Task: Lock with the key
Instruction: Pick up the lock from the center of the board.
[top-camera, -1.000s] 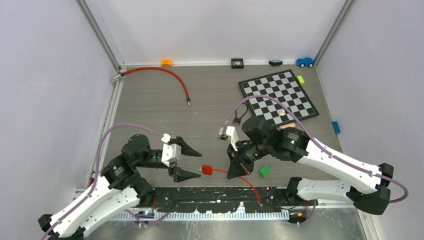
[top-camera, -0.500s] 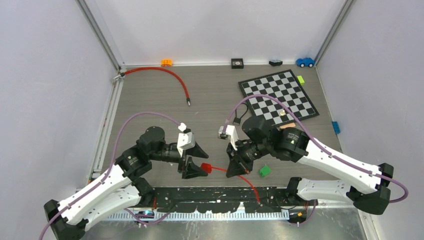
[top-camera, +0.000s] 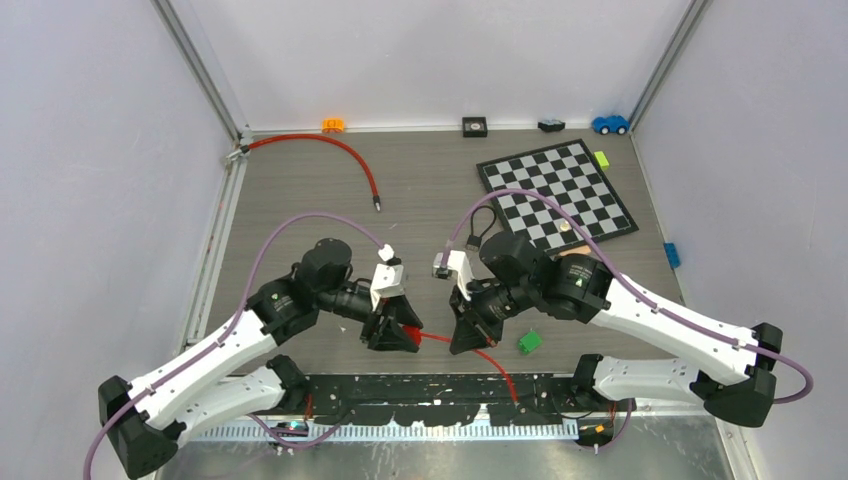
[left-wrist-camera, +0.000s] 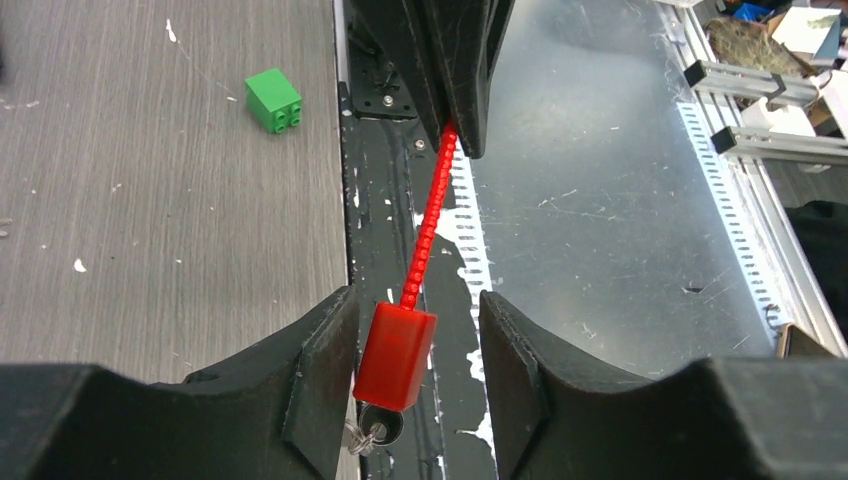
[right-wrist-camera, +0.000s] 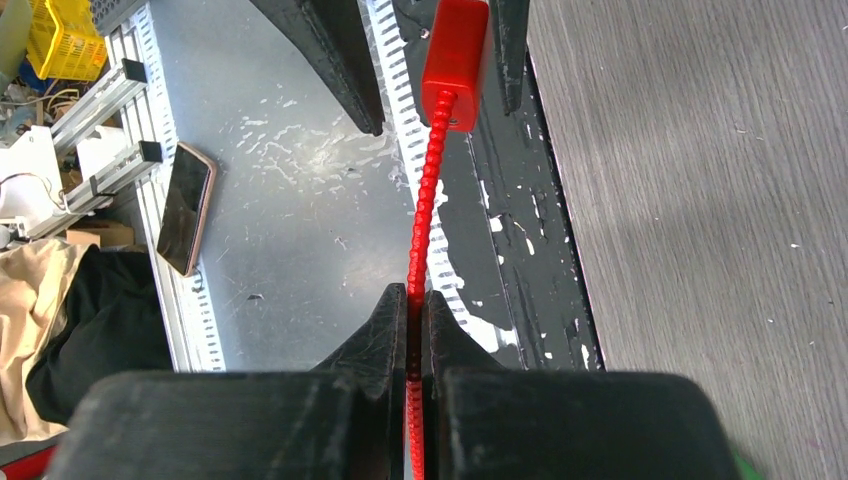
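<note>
Left tool (left-wrist-camera: 415, 294) has swung in from the left and narrowed. Its jaws straddle the red lock body (left-wrist-camera: 396, 355), gaps both sides, so it's released. Right tool (right-wrist-camera: 417, 295) clenched on ribbed cable (right-wrist-camera: 428, 190) over bench (top-camera: 420, 200) near edge. Key (left-wrist-camera: 378, 432) in body's end, likely next target. No containers seen on the table.

Near the six o'clock edge of the grey wood-grain table (top-camera: 420, 210), the small red plastic lock body (left-wrist-camera: 396, 355) sits between the left gripper (left-wrist-camera: 415, 310)'s spread fingers. Its red beaded cable (right-wrist-camera: 425, 200) runs toward three o'clock into the right gripper (right-wrist-camera: 417, 300), which is clamped on it. Possibly a small metal key (left-wrist-camera: 375, 432) hangs beneath the lock body. A green plastic brick (top-camera: 529, 341) lies just beyond, at three o'clock, and the black-and-white checkerboard (top-camera: 556, 192) at one.
</note>
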